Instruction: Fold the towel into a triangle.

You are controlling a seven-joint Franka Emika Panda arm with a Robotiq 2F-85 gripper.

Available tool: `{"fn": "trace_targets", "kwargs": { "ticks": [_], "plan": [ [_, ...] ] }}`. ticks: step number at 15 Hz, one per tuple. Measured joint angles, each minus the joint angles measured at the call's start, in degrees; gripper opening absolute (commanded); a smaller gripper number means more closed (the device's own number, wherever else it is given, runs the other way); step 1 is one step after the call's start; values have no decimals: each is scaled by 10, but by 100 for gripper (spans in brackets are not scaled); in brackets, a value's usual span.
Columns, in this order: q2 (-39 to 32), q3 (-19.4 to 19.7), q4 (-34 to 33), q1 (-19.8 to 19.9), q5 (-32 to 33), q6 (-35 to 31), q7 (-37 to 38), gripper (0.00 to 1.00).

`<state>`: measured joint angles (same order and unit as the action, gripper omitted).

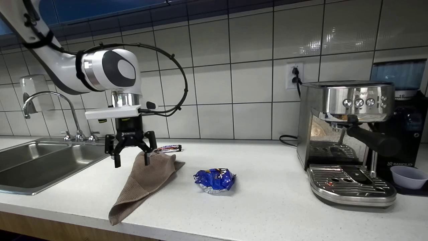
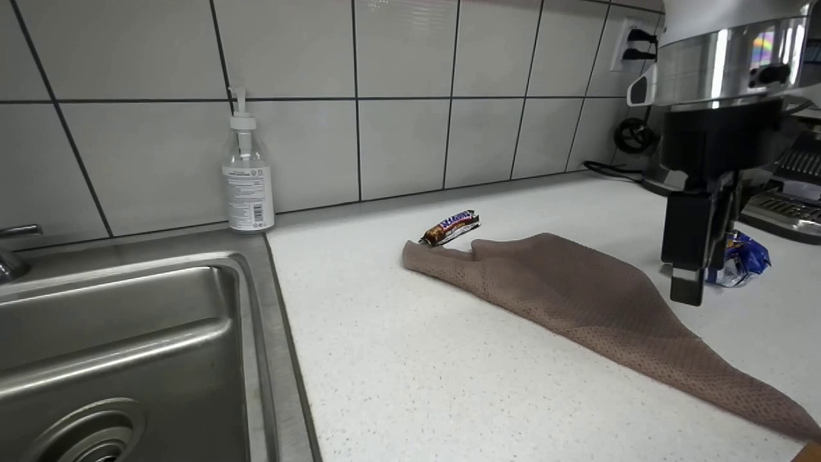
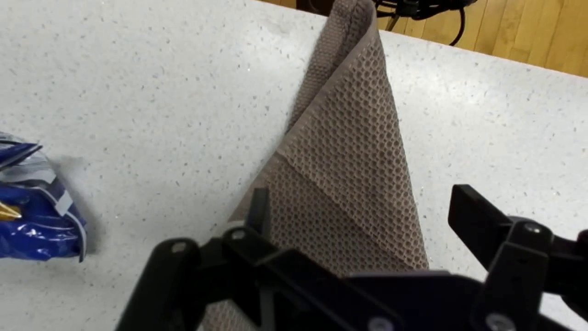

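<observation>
The plain brown towel of thin textured cloth [image 1: 147, 177] lies on the white speckled countertop [image 1: 267, 204], in a long and narrow shape, with one edge folded over near its front end. This front tip reaches the edge of the countertop and seems to pass slightly over it. The black two-fingered gripper [image 1: 132, 160] hangs above the cloth; its jaws are spread wide and pinch nothing.

The main danger, in my judgement, is in the layers: because the cloth is thin, the gripper could take two layers together, or miss the edge completely, and then the triangle is spoiled. A pull towards the front could make the towel slide down (soft cloth gives little resistance). A wide sideways fold could push the crumpled shiny blue wrapper [image 1: 215, 180], or cover the small candy bar in a dark printed wrapper [image 2: 451, 228] at the back end.

About writing: "ROBOTIQ" is readable in white on the gripper, and the tall black coffee grinder [image 1: 411, 140] carries what looks like "RANCILIO". On the silver metal espresso machine [image 1: 337, 150], the candy bar and the clear pump bottle with a white label [image 2: 249, 199], the letters are too small or blurred for me.
</observation>
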<state>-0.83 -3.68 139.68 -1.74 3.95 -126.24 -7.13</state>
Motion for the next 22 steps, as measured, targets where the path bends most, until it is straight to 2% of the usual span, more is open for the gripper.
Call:
{"fn": "trace_targets", "kwargs": {
  "ticks": [8, 11, 22],
  "plan": [
    [43, 10, 47, 0, -3, 0, 2, 100],
    [55, 11, 60, 0, -24, -1, 6, 100],
    [80, 11, 115, -9, -100, -12, 92, 100]
  ]
}}
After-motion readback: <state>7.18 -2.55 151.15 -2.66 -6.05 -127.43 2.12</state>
